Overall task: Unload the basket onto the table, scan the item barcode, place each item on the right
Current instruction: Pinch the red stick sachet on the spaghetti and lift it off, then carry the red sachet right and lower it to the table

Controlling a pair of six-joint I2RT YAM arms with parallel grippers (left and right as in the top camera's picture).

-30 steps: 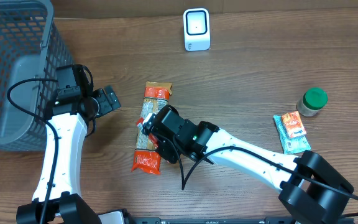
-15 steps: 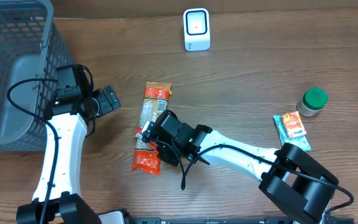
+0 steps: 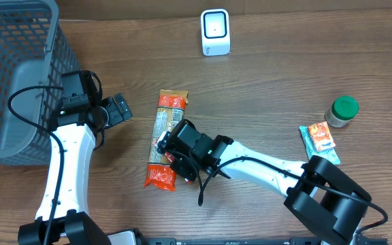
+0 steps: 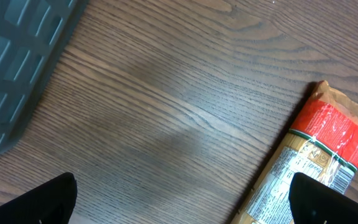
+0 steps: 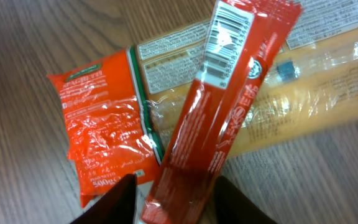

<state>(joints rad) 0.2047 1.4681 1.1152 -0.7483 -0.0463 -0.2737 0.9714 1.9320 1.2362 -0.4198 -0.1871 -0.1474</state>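
We are looking down on a brown wooden table (image 3: pixel 298 61), and its surface is ending at a back edge near the top of the overhead view. Its grain is running sideways across the overhead view in lighter and darker streaks. Soft, even light is falling on it, leaving only faint shadows.

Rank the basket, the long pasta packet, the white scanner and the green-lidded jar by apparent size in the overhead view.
1. basket, largest by far.
2. long pasta packet.
3. white scanner.
4. green-lidded jar, smallest, though not much smaller than the scanner.
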